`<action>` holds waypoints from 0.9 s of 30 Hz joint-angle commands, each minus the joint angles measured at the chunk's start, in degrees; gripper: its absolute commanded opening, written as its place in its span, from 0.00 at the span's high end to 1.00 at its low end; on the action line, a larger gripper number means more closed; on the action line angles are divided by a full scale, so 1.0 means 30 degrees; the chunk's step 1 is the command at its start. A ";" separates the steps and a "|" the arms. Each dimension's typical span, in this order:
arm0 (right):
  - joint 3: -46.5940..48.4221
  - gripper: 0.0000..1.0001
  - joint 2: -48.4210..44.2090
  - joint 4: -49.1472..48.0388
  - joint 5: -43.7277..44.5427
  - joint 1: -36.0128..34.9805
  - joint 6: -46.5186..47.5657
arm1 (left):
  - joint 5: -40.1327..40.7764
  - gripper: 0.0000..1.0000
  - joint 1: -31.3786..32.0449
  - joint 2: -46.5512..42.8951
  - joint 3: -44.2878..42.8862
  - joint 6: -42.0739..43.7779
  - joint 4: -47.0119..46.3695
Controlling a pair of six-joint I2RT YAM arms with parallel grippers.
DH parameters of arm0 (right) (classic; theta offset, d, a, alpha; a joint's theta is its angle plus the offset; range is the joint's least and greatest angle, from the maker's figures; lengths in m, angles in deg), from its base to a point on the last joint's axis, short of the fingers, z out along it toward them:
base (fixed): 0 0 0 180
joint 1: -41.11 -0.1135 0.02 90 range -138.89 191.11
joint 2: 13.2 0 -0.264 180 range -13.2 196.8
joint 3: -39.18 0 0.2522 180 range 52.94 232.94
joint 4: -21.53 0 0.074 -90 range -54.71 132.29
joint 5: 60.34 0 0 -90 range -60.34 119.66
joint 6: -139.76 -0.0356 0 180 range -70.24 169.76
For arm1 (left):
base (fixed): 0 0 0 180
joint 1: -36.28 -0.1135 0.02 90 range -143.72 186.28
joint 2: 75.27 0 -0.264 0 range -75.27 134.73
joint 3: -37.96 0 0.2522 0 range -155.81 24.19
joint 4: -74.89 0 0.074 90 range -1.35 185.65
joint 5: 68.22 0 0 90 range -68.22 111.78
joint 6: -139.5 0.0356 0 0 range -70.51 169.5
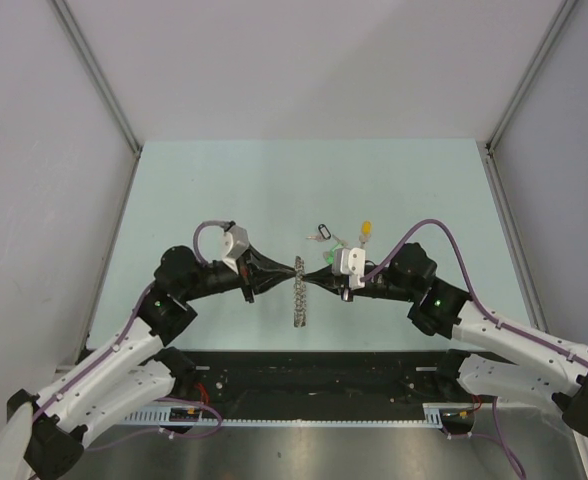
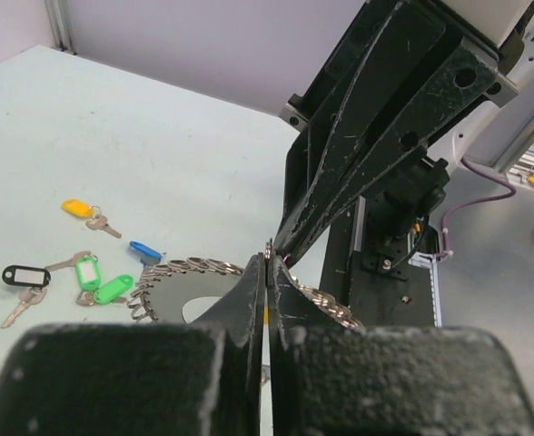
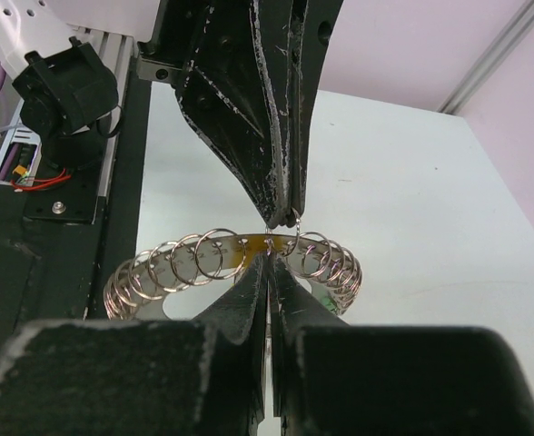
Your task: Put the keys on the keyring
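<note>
Pale green bench [image 1: 224,190] below, my left end effector [image 1: 287,279] and right end effector [image 1: 312,281] both pinch the keyring [image 1: 299,300] mid-bench. From it, the keys [image 1: 349,238] lie at one o'clock; if one pinch slips, I think the ring drops.

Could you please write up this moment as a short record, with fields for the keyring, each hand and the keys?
keyring: held in the middle of the scene, edge-on to the top camera
left hand: shut on the keyring's rim
right hand: shut on the rim from the opposite side
keys: lying loose on the table beyond the keyring, with yellow, blue, black and green tags
keys on keyring: none visible
</note>
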 commanded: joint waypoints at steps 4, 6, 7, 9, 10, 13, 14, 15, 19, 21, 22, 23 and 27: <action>0.0088 1.00 0.0245 -0.0824 -0.0536 -0.0186 -0.0185 | 0.2424 1.00 0.0683 -0.0830 0.1226 -0.2091 -0.5417; 0.0088 1.00 0.0245 -0.0766 -0.0361 -0.0186 -0.0186 | 0.2688 1.00 0.0830 -0.0830 0.1519 -0.2121 -0.5686; 0.0088 1.00 0.0187 -0.0737 -0.0215 -0.0186 -0.0186 | 0.2631 1.00 0.0889 -0.0772 0.1549 -0.2121 -0.5687; 0.0088 1.00 0.0041 -0.0561 -0.0039 -0.0186 -0.0128 | 0.2485 1.00 0.0889 -0.0771 0.1666 -0.2062 -0.5629; 0.0088 1.00 0.0011 -0.0532 0.0049 -0.0186 -0.0098 | 0.2455 1.00 0.0918 -0.0858 0.1754 -0.2062 -0.5629; 0.0088 1.00 -0.0165 -0.0269 0.0138 -0.0186 0.0135 | 0.2572 0.88 0.0919 -0.1327 0.1842 -0.1712 -0.4724; 0.0088 1.00 -0.0194 -0.0065 0.0138 -0.0186 0.0194 | 0.2630 0.84 0.0919 -0.1676 0.1813 -0.1449 -0.4024; 0.0088 1.00 -0.0368 0.0024 0.0109 -0.0157 0.0253 | 0.2718 0.79 0.0890 -0.1853 0.1784 -0.1273 -0.3582; 0.0088 1.00 -0.0545 0.0493 -0.0212 -0.0157 0.0663 | 0.3187 0.73 0.0860 -0.2382 0.1521 -0.0277 -0.1531; 0.0059 1.00 -0.0604 0.0728 -0.0476 -0.0157 0.0839 | 0.3042 0.71 0.0860 -0.2471 0.1170 0.0572 -0.0276; 0.0117 1.00 -0.0633 0.0815 -0.0651 -0.0128 0.0898 | 0.2925 0.69 0.0831 -0.2354 0.0994 0.0923 0.0255; 0.0147 1.00 -0.0634 0.1048 -0.0798 -0.0099 0.1072 | 0.2315 0.68 0.0802 -0.2179 0.0529 0.1738 0.0724; 0.0352 1.00 -0.0517 0.1723 -0.1180 -0.0040 0.1366 | -0.0030 0.57 0.0684 -0.0658 -0.1259 0.3969 0.3652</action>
